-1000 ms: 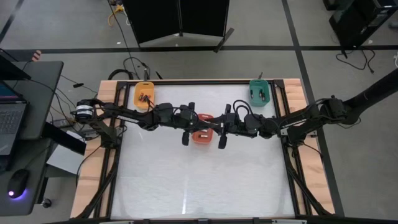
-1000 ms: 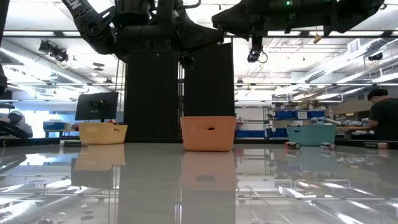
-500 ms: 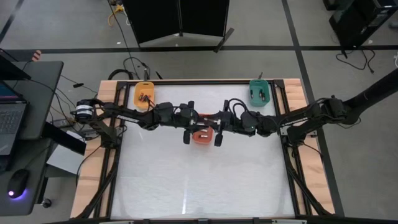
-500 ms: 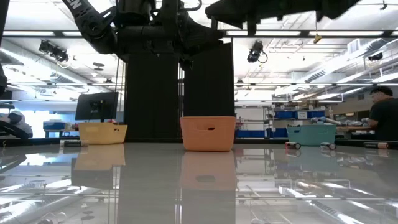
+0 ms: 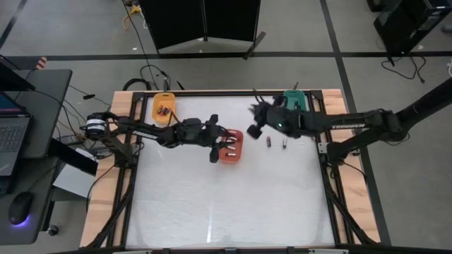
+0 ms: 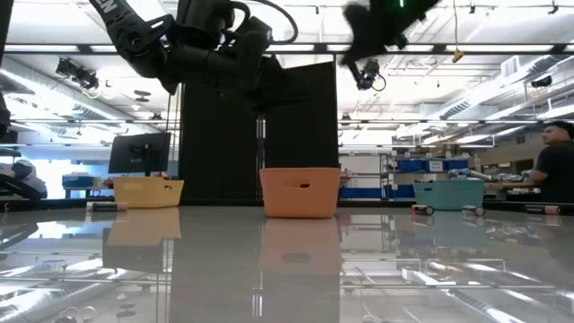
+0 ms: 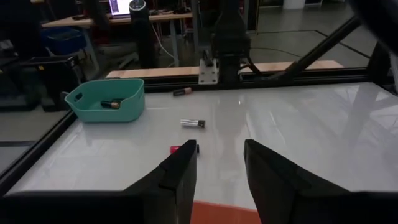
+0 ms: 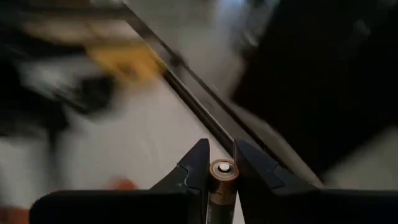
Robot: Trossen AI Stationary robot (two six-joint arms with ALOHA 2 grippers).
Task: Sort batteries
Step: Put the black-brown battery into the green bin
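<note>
My right gripper (image 5: 254,130) hovers high over the table between the red-orange tray (image 5: 231,149) and the teal tray (image 5: 294,103). It is shut on a dark battery with a silvery end (image 8: 222,177). It shows blurred at the top of the low view (image 6: 372,31). My left gripper (image 5: 215,139) hangs open over the red-orange tray's left edge, its fingers (image 7: 177,177) apart and holding nothing. Two loose batteries (image 5: 269,141) (image 5: 282,144) lie on the table, also seen in the left wrist view (image 7: 193,123) (image 7: 183,149). The teal tray (image 7: 106,102) holds a battery (image 7: 114,104). My right gripper pinches the battery between its two fingers (image 8: 194,163), which stand on either side of the barrel at its silvery end (image 8: 222,169). The battery lies along the fingers, its end short of the tips. It is lifted clear of the table.
An orange tray (image 5: 164,107) with batteries sits at the far left corner. Another battery (image 7: 182,91) lies near the table's rail by the teal tray. The near half of the white table (image 5: 226,204) is free room. A person (image 6: 556,161) stands in the room beyond.
My right gripper has swung away from above the red-orange tray toward the table's far right, toward the teal tray, turning as it went. Two batteries that its arm covered now show on the table. My left arm has stayed over the red-orange tray.
</note>
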